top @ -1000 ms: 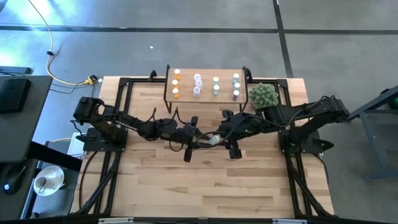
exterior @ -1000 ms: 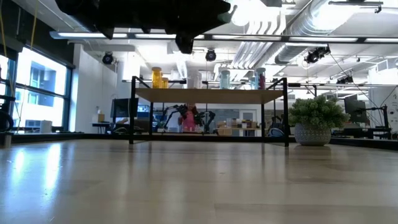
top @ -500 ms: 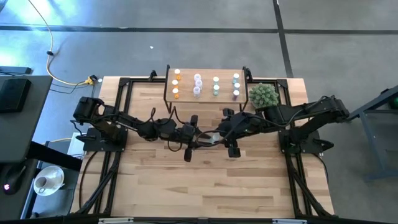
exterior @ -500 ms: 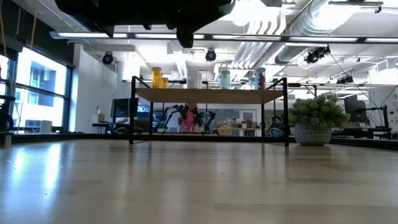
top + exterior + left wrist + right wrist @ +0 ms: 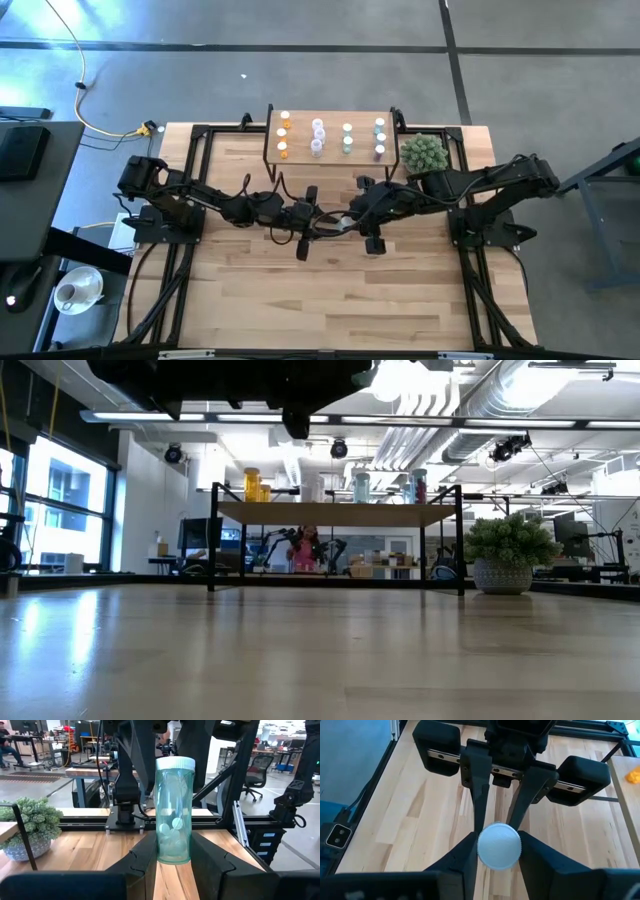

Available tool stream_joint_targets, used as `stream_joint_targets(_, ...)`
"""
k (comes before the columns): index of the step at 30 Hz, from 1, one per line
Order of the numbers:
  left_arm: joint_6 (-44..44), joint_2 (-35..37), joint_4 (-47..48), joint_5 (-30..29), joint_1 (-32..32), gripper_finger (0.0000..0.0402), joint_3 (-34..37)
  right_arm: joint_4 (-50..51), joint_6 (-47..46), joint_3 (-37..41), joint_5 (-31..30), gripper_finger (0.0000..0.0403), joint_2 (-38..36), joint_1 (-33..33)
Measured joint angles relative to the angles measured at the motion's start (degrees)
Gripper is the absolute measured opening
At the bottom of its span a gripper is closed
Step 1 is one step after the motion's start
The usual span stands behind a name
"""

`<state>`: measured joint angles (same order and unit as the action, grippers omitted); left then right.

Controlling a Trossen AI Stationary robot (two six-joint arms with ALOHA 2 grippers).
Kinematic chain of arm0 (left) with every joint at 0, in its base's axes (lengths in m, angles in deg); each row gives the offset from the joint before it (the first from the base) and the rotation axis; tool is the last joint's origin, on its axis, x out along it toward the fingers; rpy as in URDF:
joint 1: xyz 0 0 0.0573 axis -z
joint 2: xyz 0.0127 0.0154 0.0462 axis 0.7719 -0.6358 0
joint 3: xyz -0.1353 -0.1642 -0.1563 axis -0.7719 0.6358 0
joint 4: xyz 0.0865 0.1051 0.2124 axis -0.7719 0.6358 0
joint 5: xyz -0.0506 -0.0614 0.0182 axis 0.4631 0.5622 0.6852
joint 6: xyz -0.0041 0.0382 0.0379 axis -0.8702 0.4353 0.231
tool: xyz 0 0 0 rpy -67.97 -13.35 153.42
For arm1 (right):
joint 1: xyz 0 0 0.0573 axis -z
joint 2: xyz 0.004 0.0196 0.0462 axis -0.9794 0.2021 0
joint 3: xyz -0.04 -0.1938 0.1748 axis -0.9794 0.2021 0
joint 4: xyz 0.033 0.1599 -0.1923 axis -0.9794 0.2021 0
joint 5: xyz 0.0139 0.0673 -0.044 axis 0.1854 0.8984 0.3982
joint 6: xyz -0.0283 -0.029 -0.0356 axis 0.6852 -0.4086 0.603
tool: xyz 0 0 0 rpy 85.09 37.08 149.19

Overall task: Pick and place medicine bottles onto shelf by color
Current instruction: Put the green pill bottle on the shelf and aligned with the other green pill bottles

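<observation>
The two arms meet over the middle of the worktop (image 5: 330, 290), in front of the shelf (image 5: 330, 125). The left pincer (image 5: 174, 865) is pinching a green medicine bottle (image 5: 174, 812) by its base, holding it upright, white cap up, with pale tablets visible through its wall. The right pincer (image 5: 499, 851) has a finger on each side of that same bottle's white cap (image 5: 499, 845); whether those fingers already press on it or merely flank it I cannot tell.

On the shelf, the other medicine bottles (image 5: 317, 137) stand in rows by colour: orange on the left, then pale pink ones, then green, with blue ones towards the right end. A spiky green plant in a pot (image 5: 423, 154) sits on the worktop just beside the shelf's right end.
</observation>
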<state>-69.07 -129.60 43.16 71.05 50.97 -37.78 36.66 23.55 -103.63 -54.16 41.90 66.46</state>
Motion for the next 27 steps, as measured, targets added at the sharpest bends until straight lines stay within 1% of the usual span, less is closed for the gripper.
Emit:
stream_joint_targets(4, -0.01, 0.0, 0.05, -0.2, -0.02, 0.009, 0.0, 0.1, 0.0, 0.0, -0.04, 0.0108, 0.0, 0.0)
stream_joint_targets(7, -0.01, 0.0, 0.12, -0.21, -0.02, 0.0102, 0.0, 0.14, -0.02, 0.0, -0.04, 0.0108, 0.02, 0.0)
stream_joint_targets(17, 0.0, 0.05, 0.71, -0.98, -0.07, 0.0182, -0.04, 0.33, -1.23, 0.0, -0.15, 0.0107, 0.17, 0.0)
stream_joint_targets(21, -0.02, 2.17, 3.99, -3.3, -0.07, 0.0199, -0.04, 0.27, -1.19, 0.0, -0.72, 0.0107, 0.01, 0.0)
stream_joint_targets(27, -0.03, 7.56, 12.83, -3.9, -0.04, 0.02, -0.07, 0.25, -1.55, -0.01, -1.42, 0.0106, -0.55, 0.02)
